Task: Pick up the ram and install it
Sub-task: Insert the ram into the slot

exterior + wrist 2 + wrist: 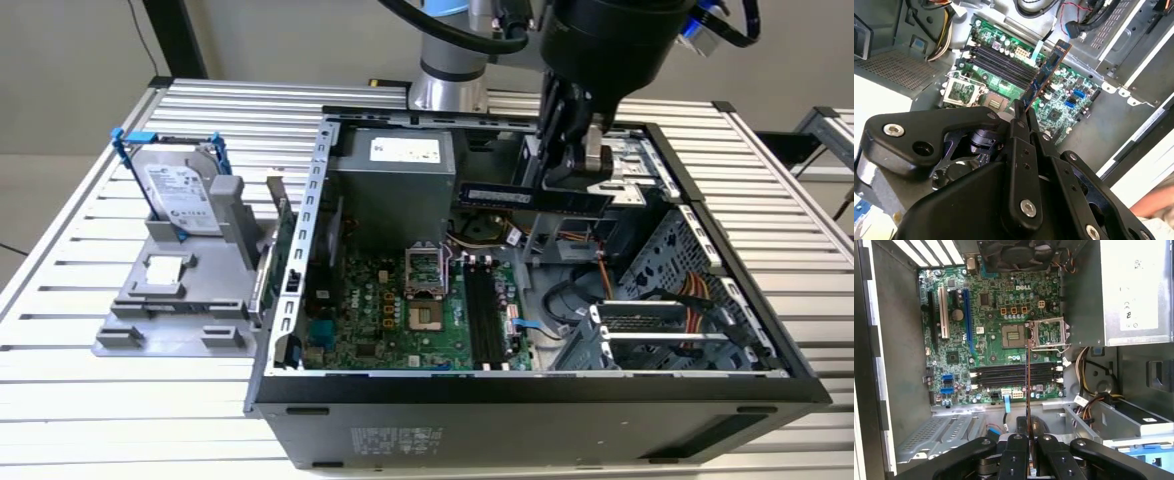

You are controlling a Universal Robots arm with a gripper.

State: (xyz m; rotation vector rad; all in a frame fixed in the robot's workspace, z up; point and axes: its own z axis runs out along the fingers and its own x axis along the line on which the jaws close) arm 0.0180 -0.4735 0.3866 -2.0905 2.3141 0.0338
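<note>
Surface: slatted metal desk (pixel 134 400) is carrying all items listed below.
Computer case (pixel 534 385): is lying on its side on the desk with the open side facing up.
Motherboard (pixel 387 310): is lying flat on the case floor, green, and showing in both wrist views (pixel 1064 100) (pixel 994 340).
Memory slots (pixel 483 315): are running side by side as long black strips on the motherboard, next to the processor socket (pixel 424 270); they are showing in both wrist views (pixel 999 60) (pixel 999 374).
Power supply (pixel 394 185): is sitting as a grey box inside the case, at the far end in the exterior view.
Arm (pixel 447 60): is reaching down over the case from behind it.
Pincer (pixel 582 180): is clamping the ram near the middle of its length, fingers closed on both flat faces; it is showing in both wrist views (pixel 1021 107) (pixel 1027 437).
Ram (pixel 514 195): is hanging in the air above the case interior, long edge level, well apart from the memory slots; it is appearing edge-on in the first wrist view (pixel 1027 385) and as a dark board with an orange rim in the second wrist view (pixel 1046 75).
Hard drive (pixel 180 190): is standing upright in a blue frame on a grey fixture (pixel 174 300), at the exterior view's left of the case.
</note>
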